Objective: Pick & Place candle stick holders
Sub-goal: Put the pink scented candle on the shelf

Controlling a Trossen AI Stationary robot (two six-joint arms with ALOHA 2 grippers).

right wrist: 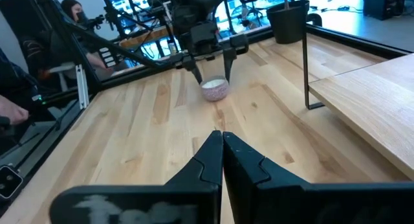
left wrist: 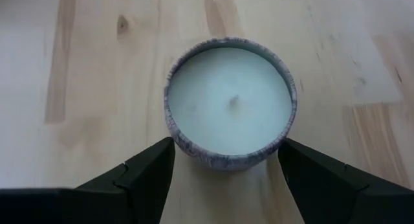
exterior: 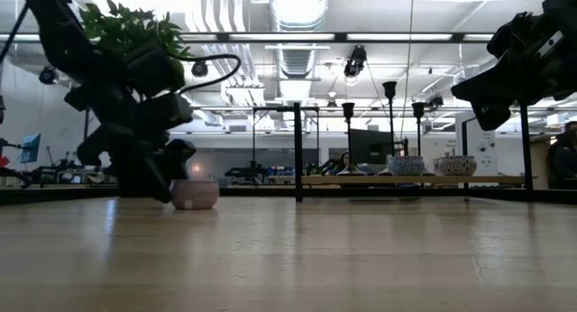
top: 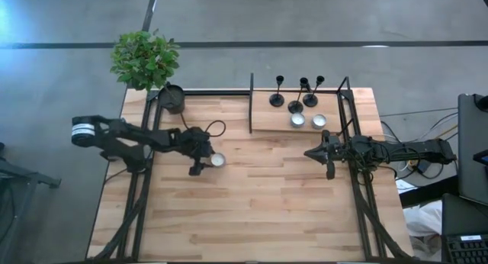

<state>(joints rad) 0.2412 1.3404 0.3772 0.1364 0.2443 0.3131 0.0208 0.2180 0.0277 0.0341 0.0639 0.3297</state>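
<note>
High view: the three candle stick holders [top: 296,94] are seen upright on the raised shelf [top: 267,119] at the far right of the tabletop [top: 259,203], with two small candle cups [top: 308,120] just in front of them on the same shelf. The right pincer [top: 311,153] lies just in front of that shelf and is judged the nearer arm to the holders; the left pincer [top: 203,162] is well apart from the shelf, near the potted plant [top: 149,66], with a third candle cup [top: 218,160] at its tips. Low view: the holders' long axes are shown vertical, thin stems rising above the shelf line; their bases are partly masked by the two cups. Left wrist view: the left pincer [left wrist: 226,169] is spread wide, one finger on either side of the white-wax candle cup [left wrist: 229,101]; contact with its wall cannot be confirmed, and no holder is visible. Right wrist view: the right pincer [right wrist: 222,149] is pressed together and holds nothing; it is directed toward the left arm rather than toward the shelf, of which only an edge [right wrist: 362,88] is seen, so the holders are cut off here.
</note>
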